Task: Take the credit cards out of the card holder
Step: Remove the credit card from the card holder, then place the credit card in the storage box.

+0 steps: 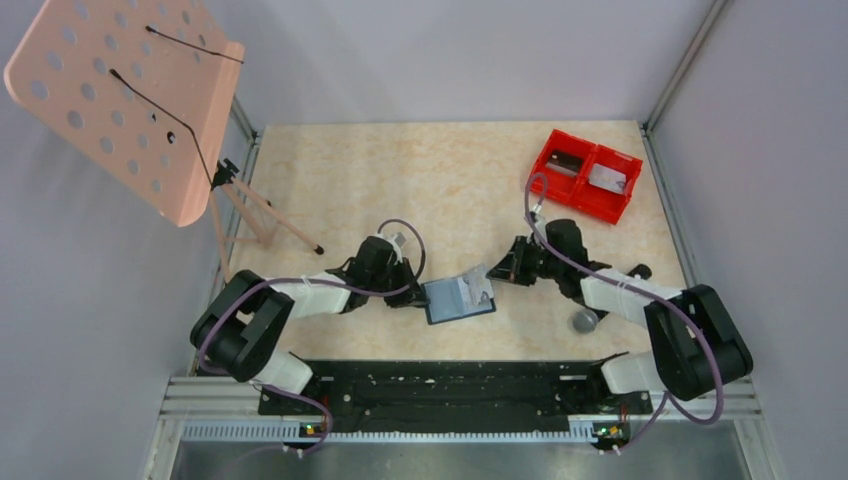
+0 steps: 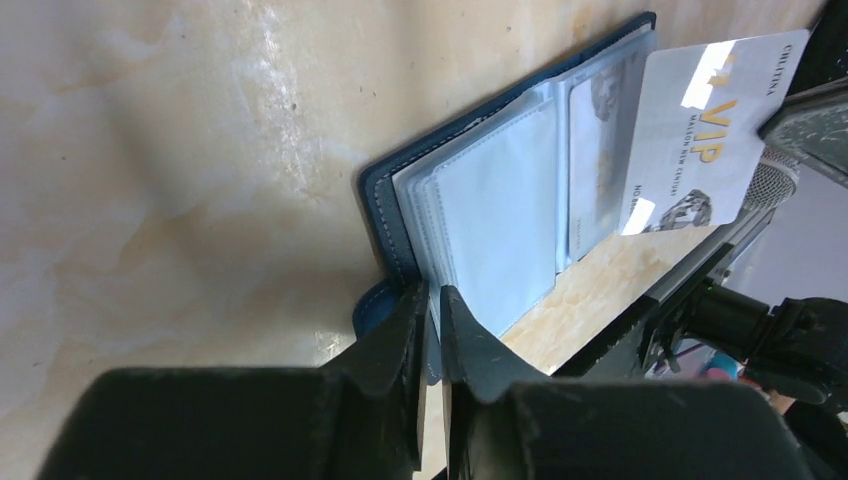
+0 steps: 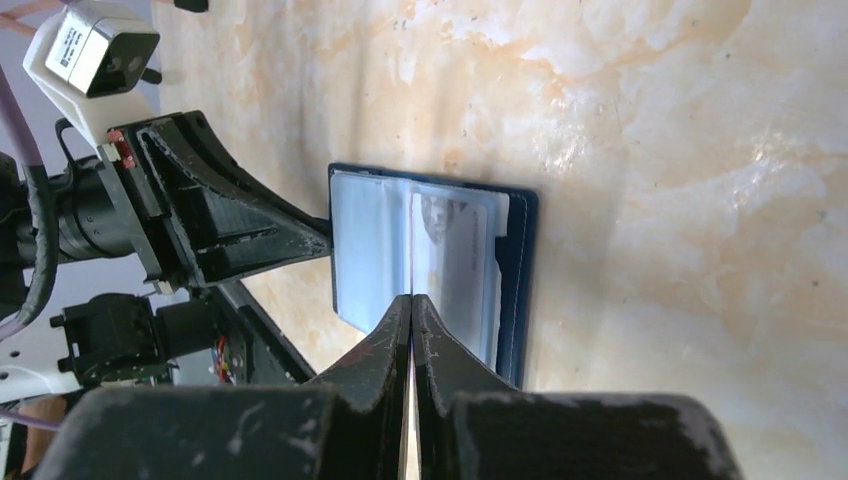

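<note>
Near the front edge of the worktop (image 1: pixel 400 170), the navy card holder (image 1: pixel 458 298) lies open, its clear plastic sleeves (image 2: pixel 500 200) facing up with 1 sleeved card (image 2: pixel 595 150) inside. The left claw (image 2: pixel 433 295), nearly closed, pinches its left edge, and the right claw (image 3: pixel 412 300) is clamped on a pale, glossy credit card (image 2: pixel 700 130) above the sleeves. Farther right, the red 2-compartment bin (image 1: pixel 575 207) holds 1 dark card (image 1: pixel 565 165) and 1 pale card (image 1: pixel 608 180).

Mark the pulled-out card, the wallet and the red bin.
card (image 2: pixel 700 130): left wrist view, middle of its printed face.
wallet (image 2: pixel 376 205): left wrist view, navy cover edge.
bin (image 1: pixel 572 205): top external view, near red wall.
</note>
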Tool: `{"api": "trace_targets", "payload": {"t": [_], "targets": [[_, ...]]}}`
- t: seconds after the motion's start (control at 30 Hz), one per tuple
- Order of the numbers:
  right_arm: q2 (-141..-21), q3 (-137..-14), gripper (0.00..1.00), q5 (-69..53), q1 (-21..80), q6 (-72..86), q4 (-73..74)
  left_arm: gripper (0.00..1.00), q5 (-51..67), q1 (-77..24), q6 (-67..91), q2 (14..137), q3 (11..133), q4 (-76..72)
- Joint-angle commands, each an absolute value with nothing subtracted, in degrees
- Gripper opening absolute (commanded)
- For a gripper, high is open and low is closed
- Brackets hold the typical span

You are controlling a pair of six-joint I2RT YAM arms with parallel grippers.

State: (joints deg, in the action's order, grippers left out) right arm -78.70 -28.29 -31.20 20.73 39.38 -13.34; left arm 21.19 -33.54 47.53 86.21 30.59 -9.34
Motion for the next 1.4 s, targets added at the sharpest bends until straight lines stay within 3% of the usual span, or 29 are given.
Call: {"api": "trace_targets", "payload": {"t": [0.0, 0.13, 0.27, 0.7, 0.93, 1.1, 1.3, 1.37], "targets": [[-74.4, -32.2, 0.00, -30.8, 20.0, 36.3, -7.4, 0.20, 22.1, -33.8, 45.2, 82.0, 32.5, -4.7], [-72.2, -34.4, 0.00, -32.7, 20.0, 35.6, -5.6, 0.38, 22.1, -33.8, 42.8, 76.4, 36.1, -2.5], [-71.4, -35.5, 0.00, -39.2, 20.0, 35.4, -8.1, 0.47, 22.7, -33.2, 41.2, 72.9, 38.9, -1.4], [-72.1, -34.8, 0.00, -56.8, 20.2, 38.2, -19.1, 0.57, 37.0, -30.1, 33.0, 71.8, 43.7, -0.3], [-72.8, -36.0, 0.00, -56.8, 24.5, 37.2, -18.0, 0.56, 48.3, -30.1, 40.0, 76.7, 41.8, -11.7], [-73.2, -36.6, 0.00, -55.6, 25.8, 38.3, -18.9, 0.48, 53.3, -30.2, 42.3, 79.6, 41.4, -15.7], [-73.5, -36.2, 0.00, -53.7, 25.9, 39.6, -19.4, 0.07, 51.9, -30.1, 43.4, 79.5, 40.9, -15.5], [-72.8, -35.4, 0.15, -50.8, 25.9, 41.3, -20.1, 0.01, 50.8, -30.0, 44.5, 79.3, 40.6, -16.3]]}}
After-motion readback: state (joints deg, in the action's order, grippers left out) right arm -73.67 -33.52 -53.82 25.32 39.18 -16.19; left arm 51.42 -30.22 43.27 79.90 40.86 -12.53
